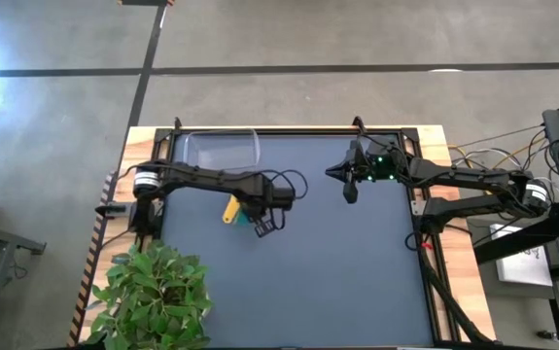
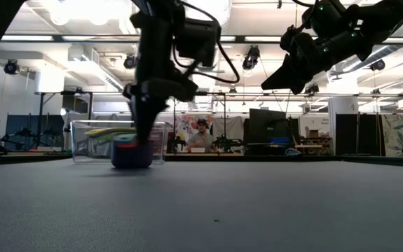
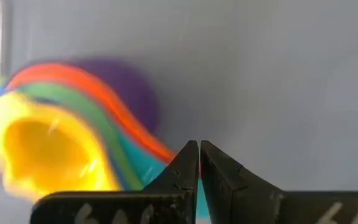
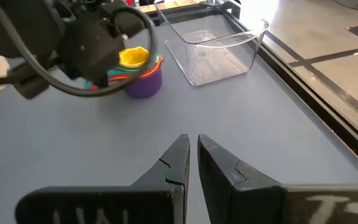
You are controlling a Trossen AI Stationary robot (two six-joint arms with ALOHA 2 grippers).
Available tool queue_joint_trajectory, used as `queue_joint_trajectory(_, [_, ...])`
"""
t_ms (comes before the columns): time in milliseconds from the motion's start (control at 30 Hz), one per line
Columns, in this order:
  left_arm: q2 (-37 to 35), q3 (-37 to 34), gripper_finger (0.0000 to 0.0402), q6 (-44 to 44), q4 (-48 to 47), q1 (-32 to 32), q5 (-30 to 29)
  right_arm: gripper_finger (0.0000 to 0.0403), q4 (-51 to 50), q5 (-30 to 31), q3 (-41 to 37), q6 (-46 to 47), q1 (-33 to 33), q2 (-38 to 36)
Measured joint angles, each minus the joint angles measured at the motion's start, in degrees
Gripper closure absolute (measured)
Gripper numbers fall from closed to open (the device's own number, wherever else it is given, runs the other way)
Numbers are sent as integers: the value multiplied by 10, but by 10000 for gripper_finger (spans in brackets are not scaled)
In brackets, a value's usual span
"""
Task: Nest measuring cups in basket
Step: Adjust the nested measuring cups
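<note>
My left gripper (image 3: 198, 163) pinched shut on the nested measuring cups (image 4: 138, 73), basket (image 4: 219, 46) just beyond; right gripper (image 4: 193, 158) shut, idle

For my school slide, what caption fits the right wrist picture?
Left gripper grips the nested measuring cups on the table beside the empty clear basket.

Left hand (image 1: 260, 224) is sitting low over the nested cups (image 4: 138, 71), blocking access from that side. Basket (image 1: 223, 148) is standing open-topped just beside. Desk (image 1: 337, 272) centre is lying bare; right hand (image 1: 350, 192) is hanging well apart.
</note>
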Motion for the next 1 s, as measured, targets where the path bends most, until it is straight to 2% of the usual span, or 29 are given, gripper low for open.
queue_joint_trajectory(133, [-14,0,401,-21,-62,-11,-11,381,0,0,0,-4,0,0])
queue_joint_trajectory(300, [-51,0,401,-39,-77,-26,-34,381,0,0,0,-7,0,0])
queue_joint_trajectory(500, [-139,-11,389,-87,-64,-50,-129,381,0,0,0,-1,0,0])
queue_joint_trajectory(633, [-186,-51,347,-118,-49,-49,-137,381,0,0,0,-1,0,0])
queue_joint_trajectory(800, [-243,-121,263,-158,-39,-48,-137,381,0,0,0,-1,0,0])
queue_joint_trajectory(1000, [-309,-233,185,-186,57,-42,-107,381,0,-1,0,-4,0,0])
